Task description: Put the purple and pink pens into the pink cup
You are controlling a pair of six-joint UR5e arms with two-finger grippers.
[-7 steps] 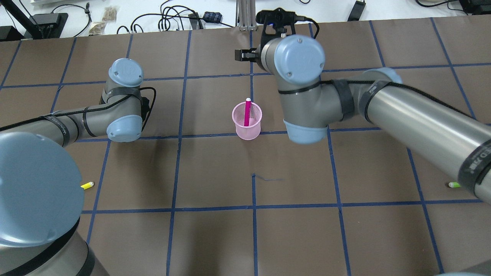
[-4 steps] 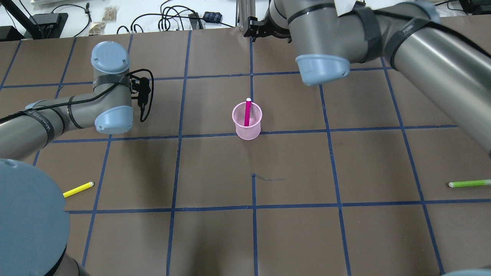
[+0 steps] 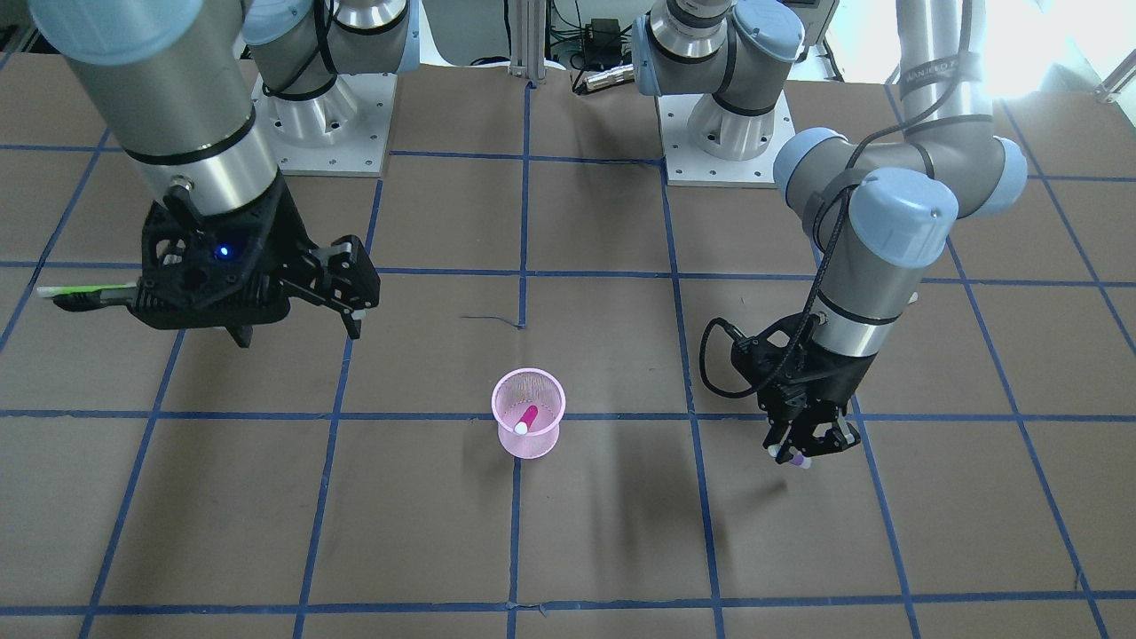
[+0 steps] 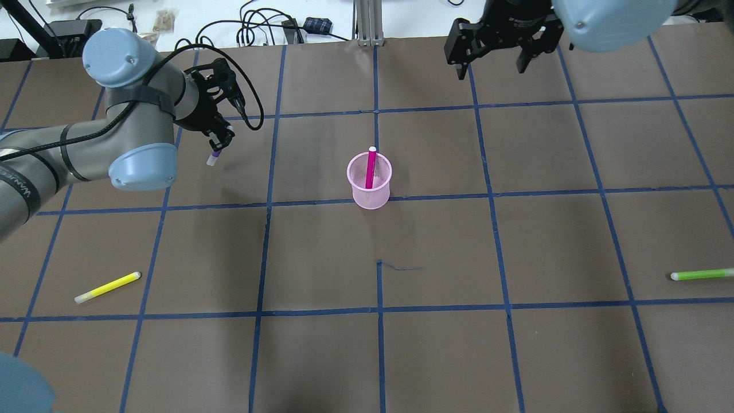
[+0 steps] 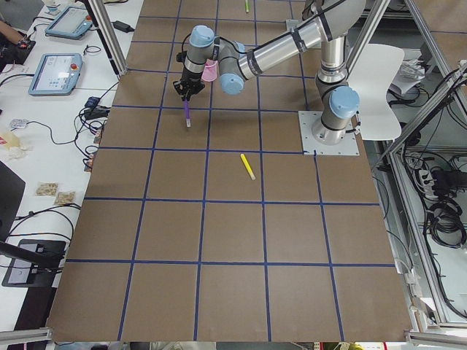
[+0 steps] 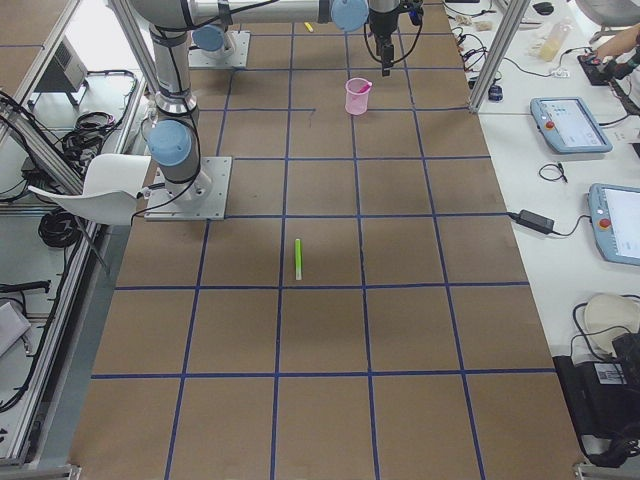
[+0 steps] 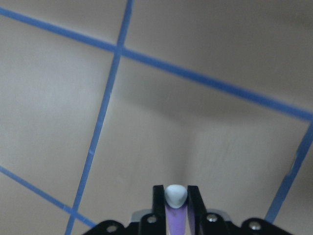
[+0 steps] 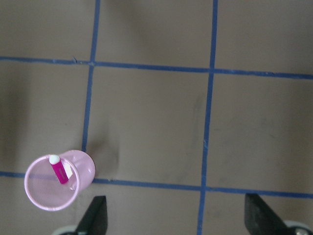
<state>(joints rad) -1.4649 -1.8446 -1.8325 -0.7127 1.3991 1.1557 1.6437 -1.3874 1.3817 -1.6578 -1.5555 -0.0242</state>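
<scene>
Pink cup (image 4: 378,199), overhead view: mid-table, pink pen (image 4: 370,167) inside; right gripper (image 4: 490,49) spread, empty. Left wrist view: left gripper (image 7: 175,191) clenched on purple pen (image 7: 175,218), cup out of frame. Step judged: purple pen transport; next, centre over cup, lower, release.

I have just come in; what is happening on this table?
The left tool holds the purple pen roughly upright, off to one side of the pink cup. The pink pen already stands in the cup. The right tool is open and empty. A yellow pen and a green pen lie aside.
</scene>
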